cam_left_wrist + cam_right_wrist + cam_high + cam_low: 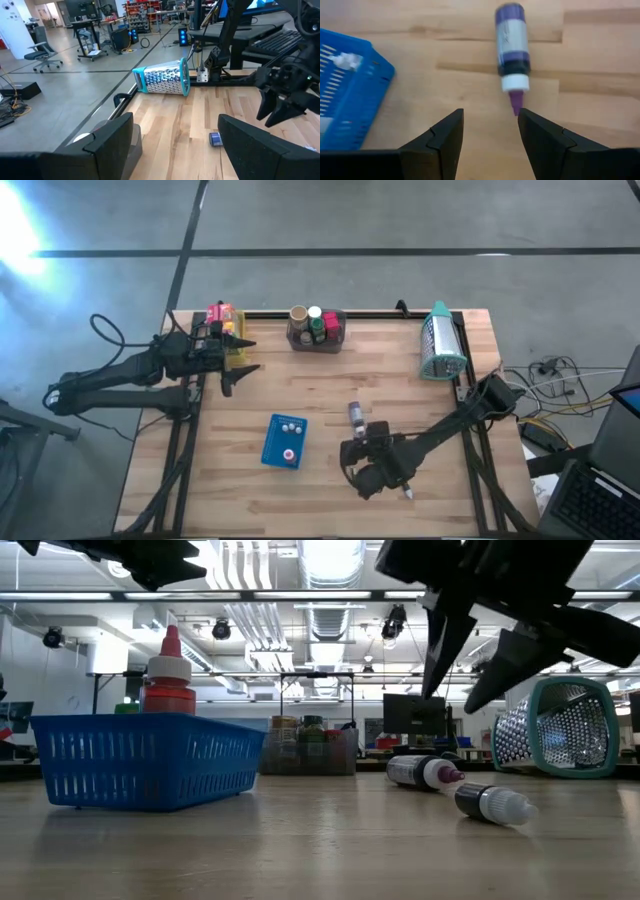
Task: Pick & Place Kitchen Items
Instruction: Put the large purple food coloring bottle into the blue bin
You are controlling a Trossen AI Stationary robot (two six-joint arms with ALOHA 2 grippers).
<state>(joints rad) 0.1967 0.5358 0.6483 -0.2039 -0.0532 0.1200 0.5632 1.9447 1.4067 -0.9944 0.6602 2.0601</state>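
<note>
Right claw (487, 132): hanging above the front middle of the worktop (330, 380), fingers (440, 137) spread and gripping nothing, pointing down at the purple-tipped bottle.
Purple-tipped bottle (511, 52): lying on its side on the bare wood just beyond the right claw, nozzle aiming toward the gap between the fingers (not touching them in the right wrist view).
Second small bottle (493, 803): lying on its side in the low view, dark body with a pale cap, just beside the purple-tipped one and nearer the front edge.
Blue basket (285, 441): sitting left of the right claw, toward the front of the worktop, holding a red bottle with a white collar (168, 680) (standing upright) and at least one other white-capped item.
Left claw (240, 358): hovering over the back left part of the worktop, fingers (112, 140) parted and empty.
Yellow bin (226, 330): resting at the back left corner, just behind the left claw, with pink and red packets showing in it.
Grey bin (316, 333): standing at the middle of the back edge, holding small jars and cans (lids tan, white, green and red).
Teal-rimmed grater (440, 345): lying on its side near the back right corner, well apart from both claws.
</note>
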